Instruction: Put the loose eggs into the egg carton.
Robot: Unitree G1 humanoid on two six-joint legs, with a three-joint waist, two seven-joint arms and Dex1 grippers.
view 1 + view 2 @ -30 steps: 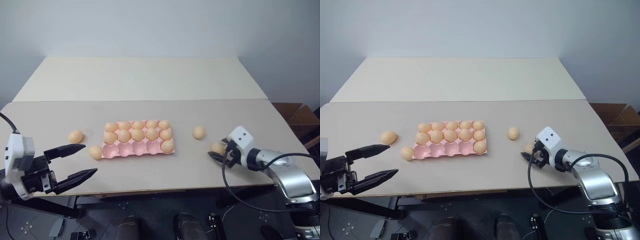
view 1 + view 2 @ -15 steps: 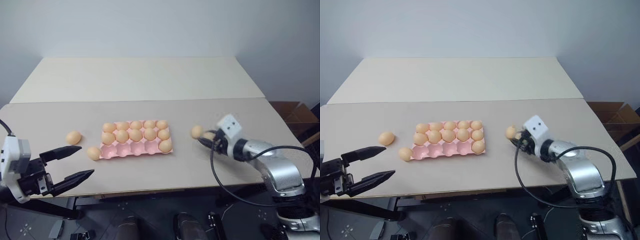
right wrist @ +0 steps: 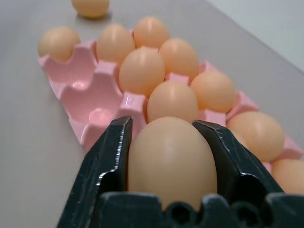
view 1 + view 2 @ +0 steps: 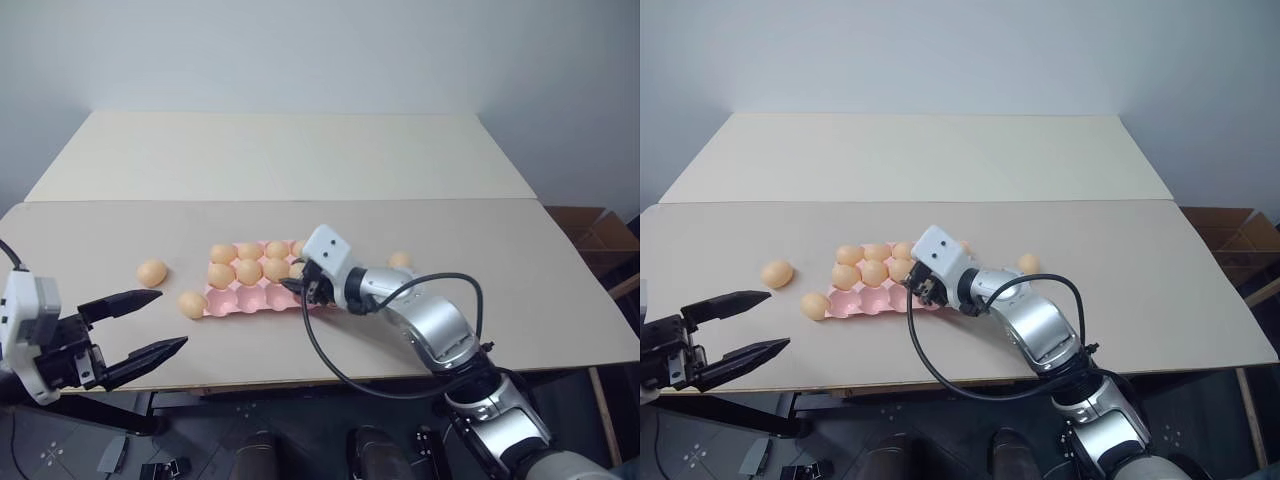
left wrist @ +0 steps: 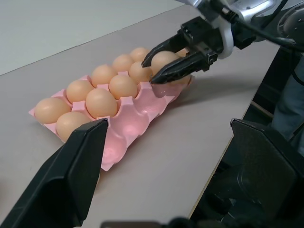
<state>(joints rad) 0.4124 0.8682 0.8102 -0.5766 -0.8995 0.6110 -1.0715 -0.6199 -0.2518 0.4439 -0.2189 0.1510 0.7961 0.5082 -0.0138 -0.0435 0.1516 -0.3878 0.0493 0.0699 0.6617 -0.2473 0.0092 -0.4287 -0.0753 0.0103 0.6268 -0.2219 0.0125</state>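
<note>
The pale pink egg carton (image 4: 246,300) lies mid-table; its two far rows hold eggs and its near row has bare cups (image 3: 95,114). My right gripper (image 4: 297,287) hovers over the carton's near right part, shut on a light orange egg (image 3: 171,161), which the left wrist view also catches between the black fingers (image 5: 164,59). Three loose eggs rest on the table: two left of the carton (image 4: 152,272) (image 4: 192,304) and one right of it (image 4: 400,260). My left gripper (image 4: 172,318) hangs open near the table's front left edge, apart from the eggs.
The table (image 4: 300,160) is two light boards joined along a seam, with a wide bare far half. A cardboard box (image 4: 600,235) sits on the floor beyond the right edge. The right arm's black cable (image 4: 330,360) loops over the front edge.
My right gripper closed on the egg at the table's right side and swung left with it to the carton's near row. The left gripper has stayed put and open.
</note>
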